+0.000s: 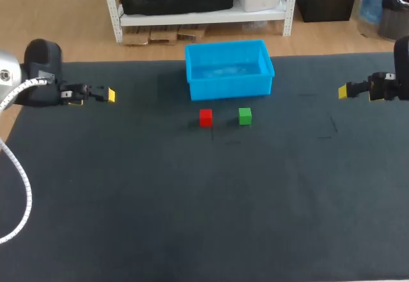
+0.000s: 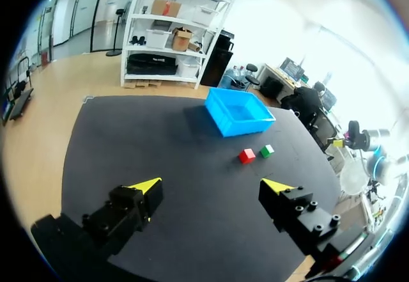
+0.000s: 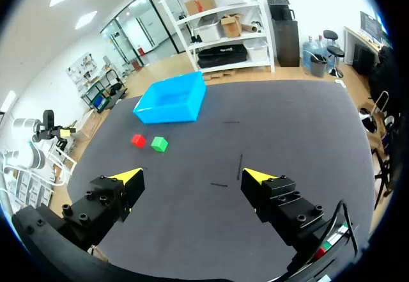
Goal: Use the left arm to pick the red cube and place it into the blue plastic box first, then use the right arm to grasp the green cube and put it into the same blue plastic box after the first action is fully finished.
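Two cubes, red cube (image 1: pixel 205 117) just beside green cube (image 1: pixel 245 116), sit before the blue plastic box (image 1: pixel 230 87) near the desk's far edge. Step one not begun. Left gripper (image 2: pixel 214 185) wide, empty, at the left edge; right gripper (image 3: pixel 193 176) likewise at the right edge. Next, probably: left arm reaches over red, descends, closes.

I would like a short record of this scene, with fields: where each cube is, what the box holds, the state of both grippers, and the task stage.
red cube: on the table, just in front of the blue plastic box, not touching it
green cube: beside the red cube, on its right, with a gap between them
blue plastic box: upright, open top, no cube inside
left gripper: open, empty, over the table's left side
right gripper: open, empty, over the table's right side
task stage: no cube picked yet
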Controlling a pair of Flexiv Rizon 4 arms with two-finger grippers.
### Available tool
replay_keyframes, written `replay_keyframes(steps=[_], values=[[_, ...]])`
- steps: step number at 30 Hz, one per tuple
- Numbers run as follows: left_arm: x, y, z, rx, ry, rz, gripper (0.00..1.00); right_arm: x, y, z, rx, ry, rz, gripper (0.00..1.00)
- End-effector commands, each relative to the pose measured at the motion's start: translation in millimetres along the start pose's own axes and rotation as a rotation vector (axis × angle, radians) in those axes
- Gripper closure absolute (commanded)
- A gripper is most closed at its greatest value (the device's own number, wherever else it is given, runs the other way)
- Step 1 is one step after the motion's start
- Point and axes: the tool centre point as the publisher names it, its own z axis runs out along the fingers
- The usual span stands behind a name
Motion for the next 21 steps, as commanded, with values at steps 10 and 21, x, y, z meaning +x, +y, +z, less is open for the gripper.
replay_keyframes(steps=[10,21], values=[[-25.7,-33.7,50,-0.114,0.136,-0.037,0.0,0,-1,0,-0.003,0.001,-0.001,0.0],[-16.2,-72.1,96,-0.112,0.23,-0.029,0.0,0,-1,0,-0.003,0.001,-0.001,0.0]])
